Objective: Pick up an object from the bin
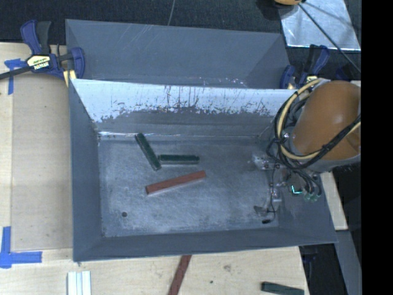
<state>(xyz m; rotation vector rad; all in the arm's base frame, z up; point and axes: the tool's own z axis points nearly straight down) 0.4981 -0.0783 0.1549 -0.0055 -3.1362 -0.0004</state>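
Note:
My gripper hangs over the right end of the bin floor, close to the right wall. It is open, one fingertip toward the back and one toward the front, with nothing between them. To its left, in the middle of the floor, lies a reddish-brown flat bar, slanted slightly. Behind that bar rests a dark green bar, lying level. A second dark green bar lies at an angle, its lower end touching the first one's left end. All three bars are well apart from the gripper.
The bin's sloped walls rise on every side; the right wall is right beside the gripper. A small dark spot marks the floor at the front left. The arm's orange cover and cables hang over the right rim.

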